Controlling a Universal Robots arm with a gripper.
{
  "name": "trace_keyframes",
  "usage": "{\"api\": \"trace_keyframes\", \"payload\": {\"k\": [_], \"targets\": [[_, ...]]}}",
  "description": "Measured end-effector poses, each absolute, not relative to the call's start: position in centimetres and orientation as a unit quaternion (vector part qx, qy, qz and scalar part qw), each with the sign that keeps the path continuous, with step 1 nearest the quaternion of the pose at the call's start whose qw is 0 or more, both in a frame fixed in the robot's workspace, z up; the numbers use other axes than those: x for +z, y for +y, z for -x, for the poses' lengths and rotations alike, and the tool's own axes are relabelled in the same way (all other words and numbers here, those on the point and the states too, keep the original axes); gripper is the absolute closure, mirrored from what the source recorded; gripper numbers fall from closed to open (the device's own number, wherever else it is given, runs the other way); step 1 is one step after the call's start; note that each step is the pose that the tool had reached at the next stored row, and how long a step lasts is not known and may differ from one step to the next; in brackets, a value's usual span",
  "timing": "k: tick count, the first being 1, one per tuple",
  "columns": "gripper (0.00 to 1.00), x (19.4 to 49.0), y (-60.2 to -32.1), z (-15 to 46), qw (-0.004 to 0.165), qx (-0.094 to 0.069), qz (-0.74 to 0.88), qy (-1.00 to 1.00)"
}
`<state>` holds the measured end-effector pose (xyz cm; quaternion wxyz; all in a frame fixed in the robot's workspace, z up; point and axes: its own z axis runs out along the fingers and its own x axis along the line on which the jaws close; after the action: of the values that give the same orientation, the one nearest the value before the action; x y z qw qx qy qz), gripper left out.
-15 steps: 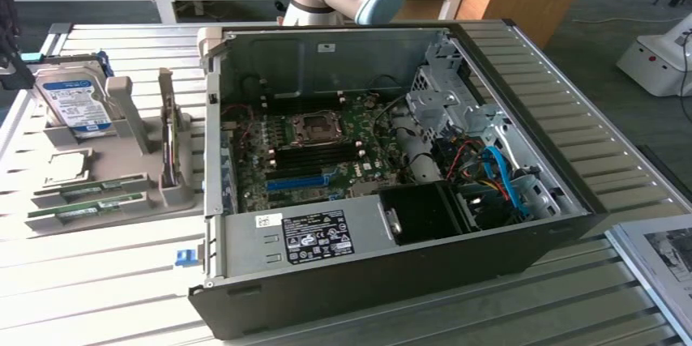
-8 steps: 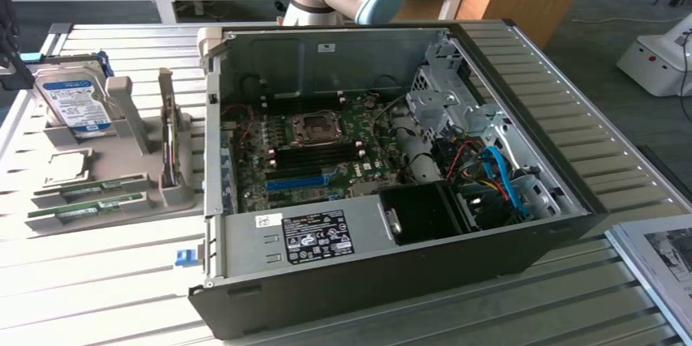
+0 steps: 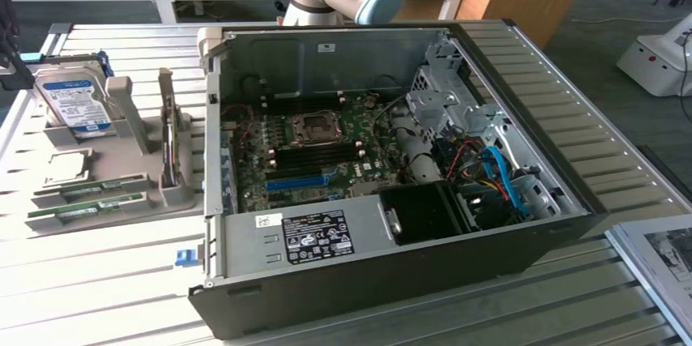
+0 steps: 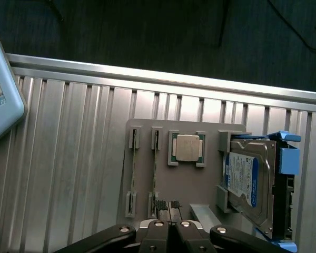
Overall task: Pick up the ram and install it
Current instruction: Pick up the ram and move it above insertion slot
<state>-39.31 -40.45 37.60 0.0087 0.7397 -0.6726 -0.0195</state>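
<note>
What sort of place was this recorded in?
Probably a robotics lab bench for PC assembly: an open computer case on a slatted aluminium table, a fixture tray holding a hard drive, CPU and RAM sticks.

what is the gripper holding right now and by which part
Nothing. The gripper is shut with nothing between its fingers, up over the tray, where the ram lies in its slots.
</note>
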Motion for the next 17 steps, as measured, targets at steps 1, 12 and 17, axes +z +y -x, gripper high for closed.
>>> {"api": "trace_keyframes", "payload": {"k": [1,12,17], "targets": [[0.90,37.60,-40.45,39.31,0.009,-0.020,-0.740,-0.673],[0.64,37.59,-40.45,39.30,0.009,-0.019,-0.740,-0.673],[0.64,37.59,-40.45,39.30,0.009,-0.019,-0.740,-0.673]]}}
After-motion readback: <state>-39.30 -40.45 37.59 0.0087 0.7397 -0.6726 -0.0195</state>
